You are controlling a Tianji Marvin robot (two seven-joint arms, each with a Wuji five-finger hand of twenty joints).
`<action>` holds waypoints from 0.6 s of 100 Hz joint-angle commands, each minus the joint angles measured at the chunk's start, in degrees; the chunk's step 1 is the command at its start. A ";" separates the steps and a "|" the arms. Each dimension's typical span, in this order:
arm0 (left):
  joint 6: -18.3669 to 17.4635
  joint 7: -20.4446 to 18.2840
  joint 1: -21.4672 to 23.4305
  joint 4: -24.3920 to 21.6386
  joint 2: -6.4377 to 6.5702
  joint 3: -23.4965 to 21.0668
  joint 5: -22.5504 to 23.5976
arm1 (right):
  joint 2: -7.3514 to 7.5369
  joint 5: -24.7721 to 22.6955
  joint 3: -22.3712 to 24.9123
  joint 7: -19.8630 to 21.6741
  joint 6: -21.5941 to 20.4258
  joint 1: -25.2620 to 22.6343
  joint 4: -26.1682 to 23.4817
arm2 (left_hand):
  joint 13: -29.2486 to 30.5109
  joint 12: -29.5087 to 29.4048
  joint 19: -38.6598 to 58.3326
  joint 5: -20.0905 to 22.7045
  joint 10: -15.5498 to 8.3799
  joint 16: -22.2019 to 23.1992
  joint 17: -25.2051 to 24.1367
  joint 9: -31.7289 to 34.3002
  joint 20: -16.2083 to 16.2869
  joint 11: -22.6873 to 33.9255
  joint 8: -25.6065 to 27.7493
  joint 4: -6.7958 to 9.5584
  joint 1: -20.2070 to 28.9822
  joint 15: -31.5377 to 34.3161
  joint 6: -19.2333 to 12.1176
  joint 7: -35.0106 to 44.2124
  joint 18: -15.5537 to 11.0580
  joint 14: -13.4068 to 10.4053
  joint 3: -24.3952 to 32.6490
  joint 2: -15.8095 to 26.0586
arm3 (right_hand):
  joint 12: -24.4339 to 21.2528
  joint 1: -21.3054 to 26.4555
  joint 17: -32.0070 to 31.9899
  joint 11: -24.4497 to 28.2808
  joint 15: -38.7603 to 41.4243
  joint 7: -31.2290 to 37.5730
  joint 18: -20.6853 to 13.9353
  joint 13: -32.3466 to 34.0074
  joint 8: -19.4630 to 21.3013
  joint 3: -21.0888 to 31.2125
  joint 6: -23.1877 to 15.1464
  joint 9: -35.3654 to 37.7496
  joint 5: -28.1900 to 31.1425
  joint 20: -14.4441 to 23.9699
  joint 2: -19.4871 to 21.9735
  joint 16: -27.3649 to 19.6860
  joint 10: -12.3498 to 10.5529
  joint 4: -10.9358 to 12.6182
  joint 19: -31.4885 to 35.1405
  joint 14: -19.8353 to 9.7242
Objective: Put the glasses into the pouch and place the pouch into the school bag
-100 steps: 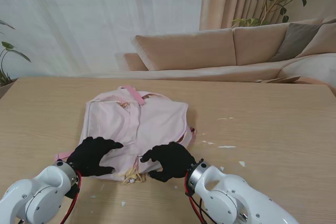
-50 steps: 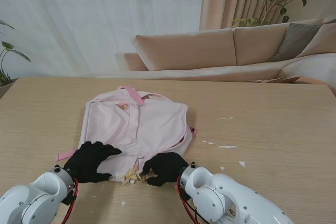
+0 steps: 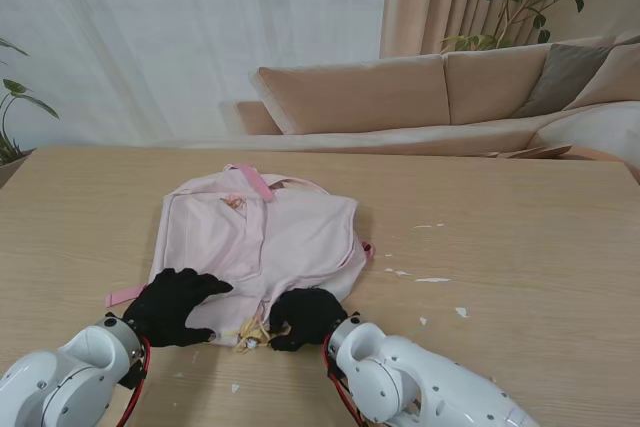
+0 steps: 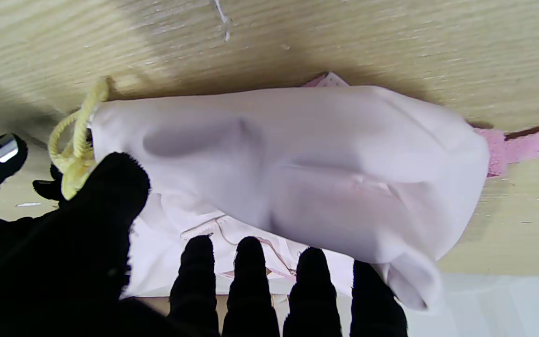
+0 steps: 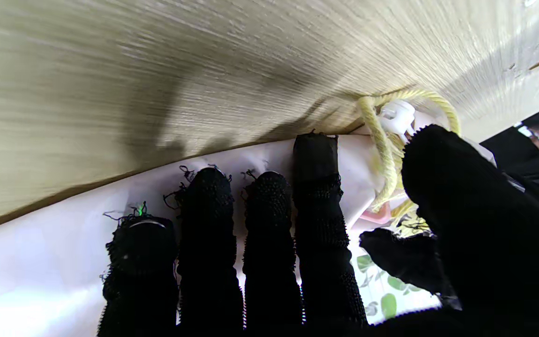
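Note:
The pink school bag lies flat mid-table, a pink strap sticking out at its near left. At its near edge a yellow drawstring marks the pale pouch; where pouch ends and bag begins I cannot tell. My left hand rests open on the bag's near left corner, fingers spread. My right hand is curled at the near edge, its fingers and thumb still closing at the pouch mouth by the white cord lock. The glasses are hidden.
Small white scraps lie on the wooden table to the right of the bag. A beige sofa stands beyond the table's far edge, with a plant behind it.
My right hand moved down and curled at the near edge by the cord. The left hand drew back slightly.

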 commanded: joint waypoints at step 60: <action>-0.66 -1.02 0.54 0.06 -0.20 -0.28 -1.55 | -3.97 7.61 -1.62 -2.72 -2.94 1.49 3.94 | -1.45 0.15 1.37 0.10 -0.94 -0.61 0.05 -0.82 0.49 -0.56 1.18 0.73 -1.37 -0.79 -0.32 -0.91 0.51 -0.69 -0.77 0.67 | 3.96 8.97 -0.36 3.36 4.86 20.46 2.05 3.43 -17.25 17.02 -10.28 7.31 10.57 2.94 -9.90 2.22 -2.00 -1.88 1.85 -2.05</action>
